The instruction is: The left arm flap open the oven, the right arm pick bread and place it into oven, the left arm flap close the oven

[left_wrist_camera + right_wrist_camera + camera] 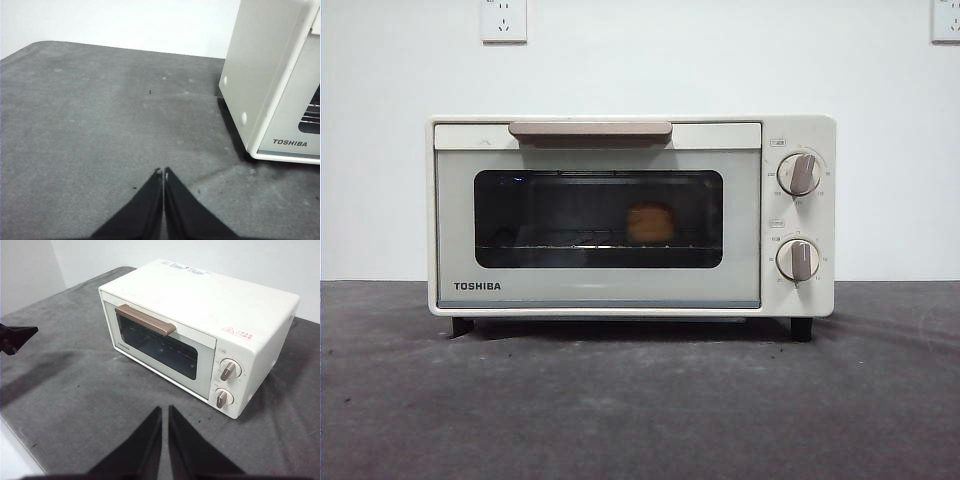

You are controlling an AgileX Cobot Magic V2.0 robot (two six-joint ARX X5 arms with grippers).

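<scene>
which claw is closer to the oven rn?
Left, as far as the views show. The left claw sits low over the table beside the oven, off its TOSHIBA corner. The right claw is backed off in front, seeing the whole oven.

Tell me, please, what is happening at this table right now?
Nothing is being handled at this moment. The oven stands with its door shut, and the bread sits inside on the wire rack, visible through the window. Both pincers are shut and empty: the left pincer beside the oven, the right pincer back from its front.
</scene>
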